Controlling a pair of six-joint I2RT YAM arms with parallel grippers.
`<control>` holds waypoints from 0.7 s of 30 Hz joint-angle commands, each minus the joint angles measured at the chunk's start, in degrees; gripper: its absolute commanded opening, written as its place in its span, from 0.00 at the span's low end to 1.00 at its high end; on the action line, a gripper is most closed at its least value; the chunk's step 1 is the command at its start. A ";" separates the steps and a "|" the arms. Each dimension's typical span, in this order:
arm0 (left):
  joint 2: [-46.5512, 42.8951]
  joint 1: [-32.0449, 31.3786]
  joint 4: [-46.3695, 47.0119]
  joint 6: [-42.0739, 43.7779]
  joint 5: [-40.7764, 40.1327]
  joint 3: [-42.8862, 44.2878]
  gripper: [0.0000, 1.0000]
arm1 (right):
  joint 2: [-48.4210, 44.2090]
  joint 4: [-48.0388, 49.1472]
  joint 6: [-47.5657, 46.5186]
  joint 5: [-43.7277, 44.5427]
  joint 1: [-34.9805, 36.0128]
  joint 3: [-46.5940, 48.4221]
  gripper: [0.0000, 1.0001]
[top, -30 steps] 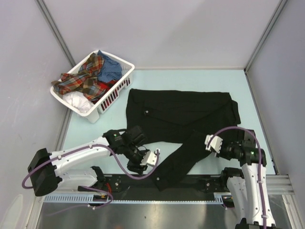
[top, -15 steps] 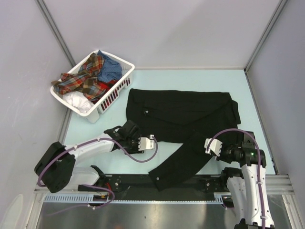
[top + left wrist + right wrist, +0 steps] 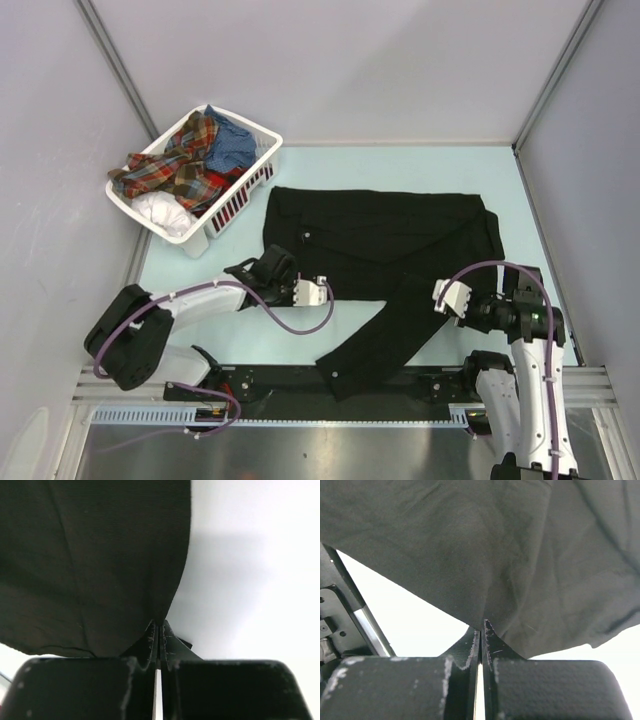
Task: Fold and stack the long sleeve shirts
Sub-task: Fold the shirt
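A large black long sleeve shirt (image 3: 380, 235) lies spread on the pale table, one sleeve (image 3: 368, 345) trailing toward the near edge. My left gripper (image 3: 322, 287) sits at the shirt's lower hem, shut on the black cloth edge (image 3: 100, 570), with bare table to the right of the jaws. My right gripper (image 3: 440, 297) is shut on a fold of the same shirt (image 3: 485, 555) where the sleeve leaves the body. More shirts, red-orange plaid (image 3: 175, 165), blue (image 3: 232, 148) and white (image 3: 160, 212), are heaped in the basket.
The white slatted basket (image 3: 262, 150) stands at the back left. A black rail (image 3: 270, 385) carrying the arm bases runs along the near edge, and the sleeve end overlaps it. Grey walls close in the table on three sides.
My left gripper has moved from near the front rail up to the shirt's lower hem and shut on it. The right gripper has stayed shut on the cloth, barely shifting.
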 commanded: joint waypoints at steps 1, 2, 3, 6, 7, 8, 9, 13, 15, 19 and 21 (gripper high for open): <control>-6.99 1.23 -13.66 2.77 4.32 0.00 0.00 | 0.10 -1.23 0.59 -1.54 -0.49 5.63 0.00; -8.50 1.15 -17.24 3.04 5.90 0.00 0.00 | 0.01 -2.12 0.50 -1.72 -0.50 6.24 0.00; -9.82 1.23 -18.93 3.39 6.35 0.08 0.00 | -0.25 -2.74 0.41 -1.89 -0.58 7.73 0.00; -13.87 1.84 -23.60 4.44 7.14 1.05 0.00 | -1.04 -4.59 -0.03 -2.60 -0.67 9.76 0.00; -14.22 2.98 -24.22 5.05 7.32 1.57 0.00 | -0.95 -4.59 -0.20 -2.77 -0.67 10.72 0.00; -13.88 3.69 -25.01 4.97 7.84 3.32 0.00 | -0.17 -4.33 -0.29 -2.78 -0.67 11.17 0.00; -13.27 5.17 -25.45 5.06 8.28 4.29 0.00 | 0.53 -3.11 -0.03 -2.86 -0.67 11.87 0.00; -8.26 9.05 -26.51 5.32 10.56 9.92 0.00 | 6.15 0.76 1.11 -3.83 -0.67 15.20 0.00; -5.19 10.98 -26.60 5.50 11.71 13.35 0.00 | 9.84 4.09 1.12 -5.05 -0.76 16.96 0.00; -0.35 13.62 -26.86 6.20 12.85 18.27 0.00 | 17.57 9.03 0.50 -6.12 0.90 22.49 0.00; 2.63 15.11 -26.86 6.47 13.12 20.99 0.00 | 22.83 11.65 0.50 -5.16 2.49 24.08 0.00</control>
